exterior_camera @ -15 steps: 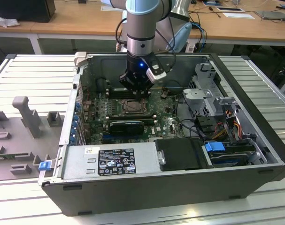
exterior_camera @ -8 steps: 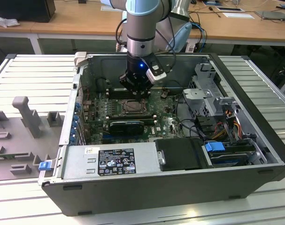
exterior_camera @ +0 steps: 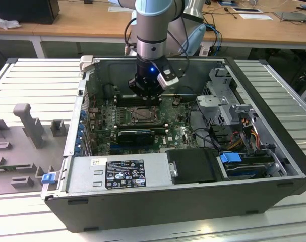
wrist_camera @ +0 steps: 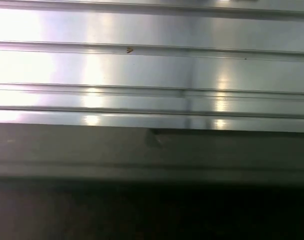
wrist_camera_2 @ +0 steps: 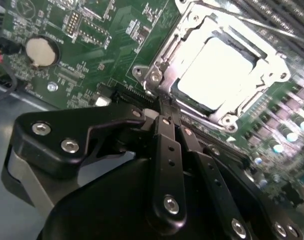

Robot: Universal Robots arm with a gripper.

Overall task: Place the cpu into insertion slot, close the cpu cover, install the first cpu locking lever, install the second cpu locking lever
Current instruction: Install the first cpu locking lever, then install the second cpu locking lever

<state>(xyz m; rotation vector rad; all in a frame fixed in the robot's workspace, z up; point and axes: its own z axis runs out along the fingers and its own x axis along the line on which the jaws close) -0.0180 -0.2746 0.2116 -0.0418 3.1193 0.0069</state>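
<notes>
In the exterior view my gripper point(exterior_camera: 145, 101) hangs inside the open computer case, just behind the insertion slot point(exterior_camera: 142, 115) on the green motherboard point(exterior_camera: 175, 132). The second wrist view shows the cpu point(wrist_camera_2: 219, 70) lying flat in the insertion slot as a bright pale square. The cpu cover point(wrist_camera_2: 184, 42), a silver metal frame, lies down around it. My black fingers point(wrist_camera_2: 167, 135) are pressed together, and the gripper point(wrist_camera_2: 164, 109) is shut with its tips at the slot's far edge. I see nothing between the fingers.
A long black card point(exterior_camera: 135, 135) lies in front of the slot, and a grey power supply point(exterior_camera: 117, 173) fills the case's near side. Cables and a drive cage point(exterior_camera: 238, 126) sit on the exterior view's right. A round coin battery point(wrist_camera_2: 41, 51) lies on the board.
</notes>
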